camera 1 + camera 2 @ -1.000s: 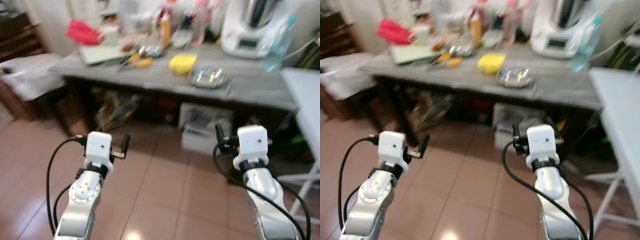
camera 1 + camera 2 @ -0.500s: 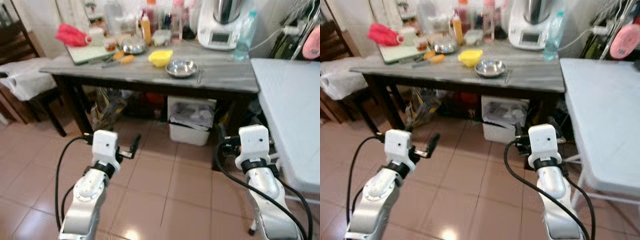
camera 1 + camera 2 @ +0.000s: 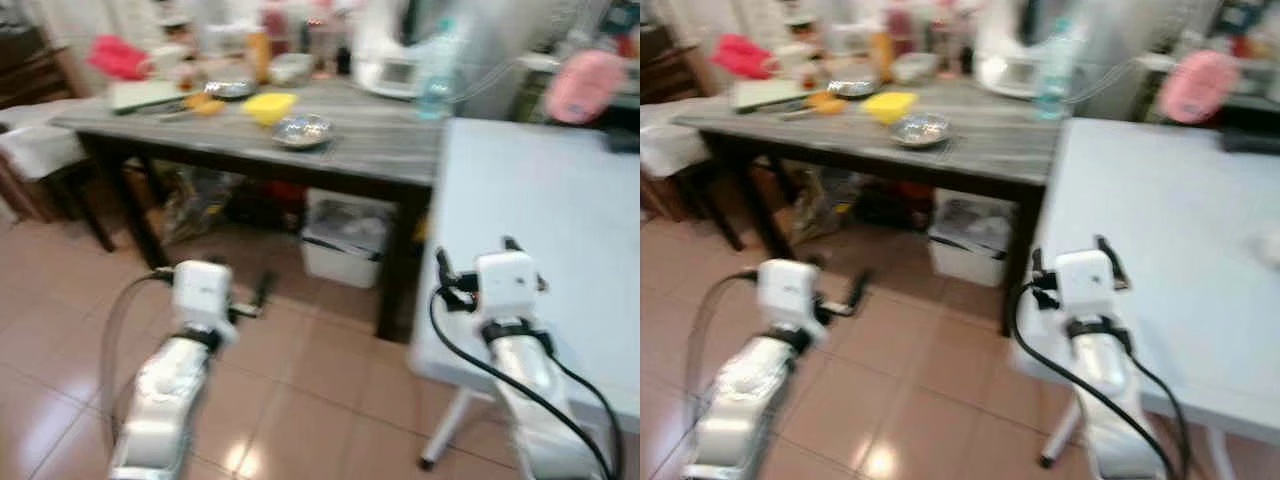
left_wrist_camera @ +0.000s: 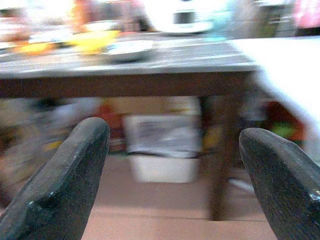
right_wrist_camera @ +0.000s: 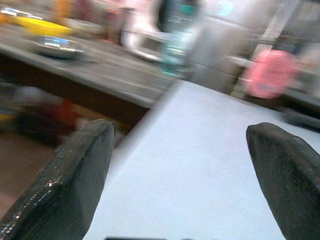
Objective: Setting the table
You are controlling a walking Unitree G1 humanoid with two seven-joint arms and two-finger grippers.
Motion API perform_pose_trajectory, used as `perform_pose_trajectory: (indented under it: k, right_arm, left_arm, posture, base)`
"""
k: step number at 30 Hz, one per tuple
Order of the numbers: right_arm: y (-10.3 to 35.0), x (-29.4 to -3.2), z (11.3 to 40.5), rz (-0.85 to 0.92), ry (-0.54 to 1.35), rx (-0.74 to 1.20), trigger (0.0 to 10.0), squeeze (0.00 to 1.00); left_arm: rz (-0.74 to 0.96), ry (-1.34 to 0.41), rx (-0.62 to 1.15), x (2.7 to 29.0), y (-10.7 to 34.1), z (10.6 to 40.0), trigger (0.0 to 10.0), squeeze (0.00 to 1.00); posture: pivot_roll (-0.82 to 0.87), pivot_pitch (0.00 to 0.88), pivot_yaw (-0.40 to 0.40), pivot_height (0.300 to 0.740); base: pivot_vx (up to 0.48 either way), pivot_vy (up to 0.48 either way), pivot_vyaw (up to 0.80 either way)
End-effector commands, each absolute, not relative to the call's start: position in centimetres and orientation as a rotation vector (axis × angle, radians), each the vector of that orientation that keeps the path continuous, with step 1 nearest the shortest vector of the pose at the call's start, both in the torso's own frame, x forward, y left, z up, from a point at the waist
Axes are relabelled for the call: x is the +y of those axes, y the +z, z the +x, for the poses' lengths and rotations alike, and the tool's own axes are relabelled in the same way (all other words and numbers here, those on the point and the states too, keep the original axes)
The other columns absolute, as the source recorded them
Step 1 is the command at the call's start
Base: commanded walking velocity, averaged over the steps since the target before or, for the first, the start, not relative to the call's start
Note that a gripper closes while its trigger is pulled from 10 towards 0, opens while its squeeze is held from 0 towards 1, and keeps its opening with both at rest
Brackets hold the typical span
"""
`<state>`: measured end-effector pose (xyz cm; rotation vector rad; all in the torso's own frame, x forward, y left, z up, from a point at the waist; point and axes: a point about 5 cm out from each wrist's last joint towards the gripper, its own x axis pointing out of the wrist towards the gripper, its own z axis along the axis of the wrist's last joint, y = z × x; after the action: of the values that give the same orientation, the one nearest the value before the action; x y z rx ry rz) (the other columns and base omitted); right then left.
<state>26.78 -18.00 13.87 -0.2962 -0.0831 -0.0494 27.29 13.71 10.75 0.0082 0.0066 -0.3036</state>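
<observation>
White smooth table (image 3: pixel 560 200) beside grey wood-grain counter (image 3: pixel 380 140); left gripper (image 4: pixel 170 185) and right gripper (image 5: pixel 180 185) jaws apart, empty.

Grey wood table (image 3: pixel 380 150) w/ steel bowl (image 3: pixel 302 130), yellow bowl (image 3: pixel 269 105), water bottle (image 3: pixel 436 68), white appliance (image 3: pixel 388 50), white folding table (image 3: pixel 540 220) just beside.

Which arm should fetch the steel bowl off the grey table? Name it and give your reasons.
Left, probably. The left gripper faces the grey table with the steel bowl; the right gripper hangs over the white table. Both jaws are open.
</observation>
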Motion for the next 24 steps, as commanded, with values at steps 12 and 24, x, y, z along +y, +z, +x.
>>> perform_pose_trajectory:
  k: [12, 24]
  right_arm:
    - [14.04, -17.67, 26.58, -0.283, -0.064, -0.09, 10.0, 0.7]
    - [13.89, -18.2, 26.9, -0.242, -0.114, -0.071, 10.0, 0.7]
  left_arm:
    - [0.024, -0.324, 0.005, 13.79, 11.15, 27.43, 10.0, 0.0]
    - [0.021, -0.349, 0.007, 13.3, 11.13, 27.48, 10.0, 0.0]
  posture:
    - [-0.08, 0.0, 0.048, 0.74]
    - [-0.07, 0.0, 0.048, 0.74]
  base:
    - [0.0, -0.48, -0.12]
    - [0.0, -0.471, 0.0]
